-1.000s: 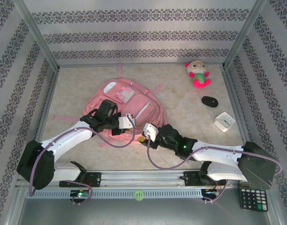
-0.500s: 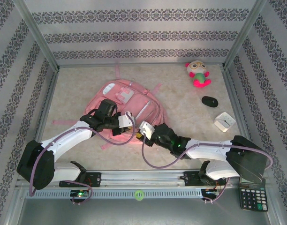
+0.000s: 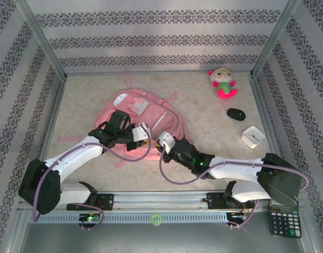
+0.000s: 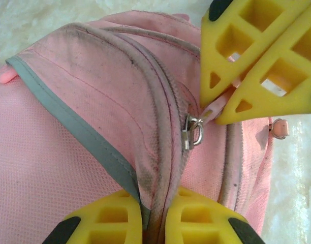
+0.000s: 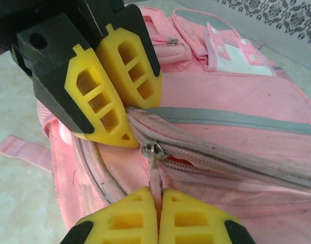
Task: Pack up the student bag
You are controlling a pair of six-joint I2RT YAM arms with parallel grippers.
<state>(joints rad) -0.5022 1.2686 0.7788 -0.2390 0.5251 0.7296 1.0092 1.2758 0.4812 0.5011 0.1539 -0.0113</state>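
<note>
White-shelled arms (image 3: 77,155), black joints; black bases (image 3: 40,185) at 7 and 5 o'clock. Purple cables (image 3: 174,183) looped. Yellow lattice fingers (image 5: 110,96), black-backed.

Student bag (image 3: 145,108) filled counter (image 3: 203,105) centre-left, w/ left tool (image 3: 150,138) & right tool (image 3: 159,145) clamped on its near edge, nearly tip to tip, small gap betw. them. Right side was cluttered: plush toy (image 3: 222,83), mouse (image 3: 236,114), clock (image 3: 253,136). Open lanes lay left of bag & betw. bag and mouse.
</note>
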